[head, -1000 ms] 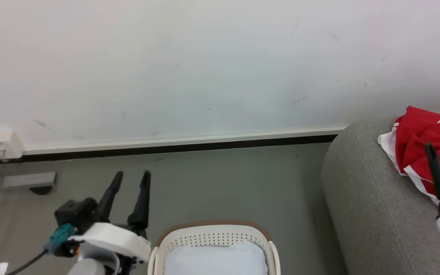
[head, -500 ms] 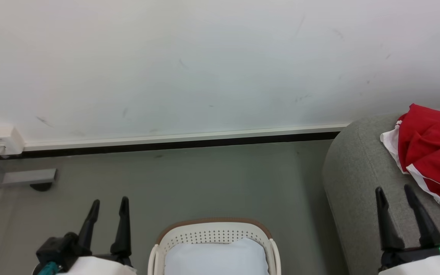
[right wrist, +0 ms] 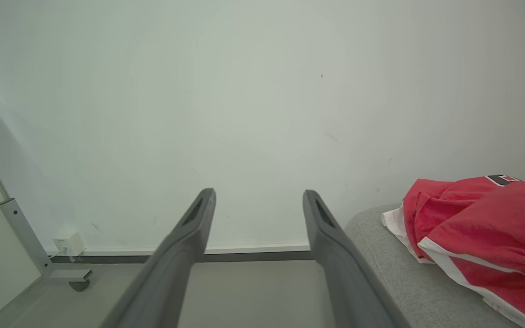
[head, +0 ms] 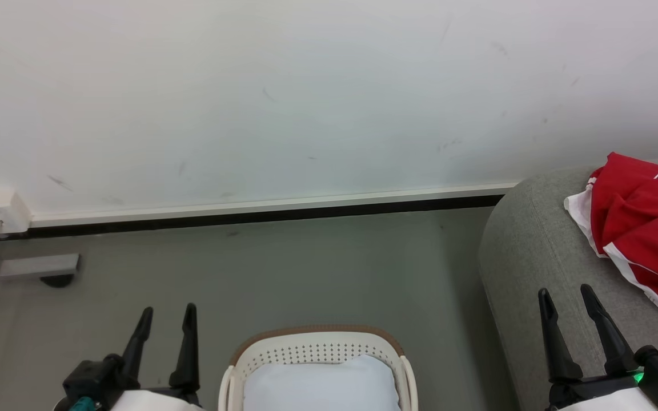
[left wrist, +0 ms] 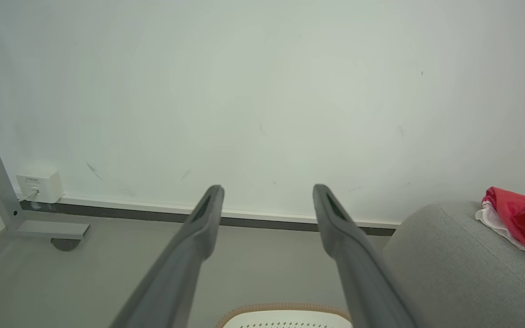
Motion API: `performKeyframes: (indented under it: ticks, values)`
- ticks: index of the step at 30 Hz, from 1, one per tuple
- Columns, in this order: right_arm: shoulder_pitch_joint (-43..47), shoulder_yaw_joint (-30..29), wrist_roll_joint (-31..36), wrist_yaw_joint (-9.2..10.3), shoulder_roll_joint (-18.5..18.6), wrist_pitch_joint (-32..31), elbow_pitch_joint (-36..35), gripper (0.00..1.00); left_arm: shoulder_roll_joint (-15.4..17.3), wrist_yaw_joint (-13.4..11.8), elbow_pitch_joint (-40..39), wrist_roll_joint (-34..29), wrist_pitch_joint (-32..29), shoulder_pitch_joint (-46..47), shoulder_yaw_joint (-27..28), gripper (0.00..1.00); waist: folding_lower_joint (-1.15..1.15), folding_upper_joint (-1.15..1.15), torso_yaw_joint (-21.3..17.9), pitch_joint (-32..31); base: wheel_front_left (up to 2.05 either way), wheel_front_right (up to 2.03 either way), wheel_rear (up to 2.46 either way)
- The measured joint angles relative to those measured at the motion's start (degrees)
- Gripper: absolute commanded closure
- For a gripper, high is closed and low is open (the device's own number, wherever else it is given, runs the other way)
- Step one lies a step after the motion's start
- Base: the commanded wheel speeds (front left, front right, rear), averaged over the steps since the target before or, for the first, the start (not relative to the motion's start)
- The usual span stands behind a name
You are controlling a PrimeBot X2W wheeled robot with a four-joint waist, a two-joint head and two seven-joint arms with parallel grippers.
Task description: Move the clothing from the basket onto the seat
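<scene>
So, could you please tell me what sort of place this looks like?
Probably a room staged like a home: a large grey woven-fabric seat holding red clothing, and a cream perforated plastic laundry basket on the grey floor.

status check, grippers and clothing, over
Left gripper open, empty. Right gripper open, empty. Clothing lying on seat, outside basket. Nothing blocking.

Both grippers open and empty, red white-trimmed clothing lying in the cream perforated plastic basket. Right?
Not quite. The red white-trimmed clothing lies on the grey woven-fabric seat, not in the cream perforated plastic basket; the head view shows it. The left gripper and right gripper are open and empty, as you said.
</scene>
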State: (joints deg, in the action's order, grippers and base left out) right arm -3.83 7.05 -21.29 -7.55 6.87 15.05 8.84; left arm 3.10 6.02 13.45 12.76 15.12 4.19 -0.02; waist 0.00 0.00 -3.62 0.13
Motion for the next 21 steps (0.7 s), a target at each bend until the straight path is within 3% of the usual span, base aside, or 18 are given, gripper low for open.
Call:
performKeyframes:
  ticks: [19, 20, 21]
  values:
    - [-0.49, 0.05, 0.09, 0.0, -0.09, 0.01, 0.19, 0.0, -0.26, 0.74, 1.04, -0.15, 0.0, 0.23, 0.08, 0.0, 0.0, 0.0, 0.51, 0.27, 0.0, 0.0, 0.0]
    - [-0.49, -0.01, 0.1, 0.0, -0.15, 0.0, 0.16, 1.0, -0.26, 0.77, 1.05, -0.14, 0.0, 0.24, 0.03, 1.0, 0.0, 0.0, 0.54, 0.28, 0.0, 0.0, 0.0]
    - [-0.45, -0.02, 0.1, 0.0, -0.21, 0.0, 0.32, 1.0, -0.3, 0.77, 1.18, -0.16, 0.0, 0.19, -0.01, 1.0, 0.0, 0.0, 0.57, 0.28, 0.0, 0.0, 0.0]
